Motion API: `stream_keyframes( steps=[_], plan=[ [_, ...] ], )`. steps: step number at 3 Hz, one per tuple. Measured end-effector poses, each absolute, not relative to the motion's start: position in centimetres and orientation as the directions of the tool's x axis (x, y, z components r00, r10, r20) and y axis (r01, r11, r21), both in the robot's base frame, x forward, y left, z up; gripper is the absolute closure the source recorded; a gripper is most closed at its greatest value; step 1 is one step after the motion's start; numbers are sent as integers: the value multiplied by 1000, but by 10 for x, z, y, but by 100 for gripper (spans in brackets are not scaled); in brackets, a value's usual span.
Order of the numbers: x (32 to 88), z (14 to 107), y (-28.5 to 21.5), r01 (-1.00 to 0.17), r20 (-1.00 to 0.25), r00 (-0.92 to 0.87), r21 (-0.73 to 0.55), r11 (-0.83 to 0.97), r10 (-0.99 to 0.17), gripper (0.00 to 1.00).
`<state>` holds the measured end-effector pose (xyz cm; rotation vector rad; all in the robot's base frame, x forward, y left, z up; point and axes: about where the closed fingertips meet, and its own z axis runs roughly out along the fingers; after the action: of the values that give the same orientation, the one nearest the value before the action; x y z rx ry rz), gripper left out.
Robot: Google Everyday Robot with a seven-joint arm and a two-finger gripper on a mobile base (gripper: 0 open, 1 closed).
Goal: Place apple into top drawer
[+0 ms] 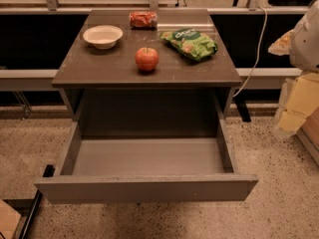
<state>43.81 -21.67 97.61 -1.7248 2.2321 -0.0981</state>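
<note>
The apple [147,59] is small, round and red-orange, and stands upright on the grey table top [99,66] near the front middle. The top drawer [144,188] is pulled fully out below the table; its shallow grey inside holds nothing. Part of my arm [305,39], white and pale yellow, shows at the right edge, well away from the apple. My gripper itself is in view there too.
A white bowl [102,36] sits at the table's back left, a crushed red-orange soda can [143,19] lies at the back middle, and a green chip bag [190,43] lies at the back right. A white cable [255,49] hangs on the right. The floor is speckled.
</note>
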Motion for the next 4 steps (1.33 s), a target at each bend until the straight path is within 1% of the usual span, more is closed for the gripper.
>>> stream_keyframes(
  steps=[1, 2, 3, 4],
  plan=[
    [438, 976, -217, -931, -207, -221, -246, 270, -953, 0],
    [461, 978, -195, -920, -305, -179, -285, 270, -935, 0],
    [492, 978, -163, -913, -426, -93, -324, 248, -900, 0],
    [492, 978, -164, -913, -425, -94, -323, 248, -900, 0]
  ],
)
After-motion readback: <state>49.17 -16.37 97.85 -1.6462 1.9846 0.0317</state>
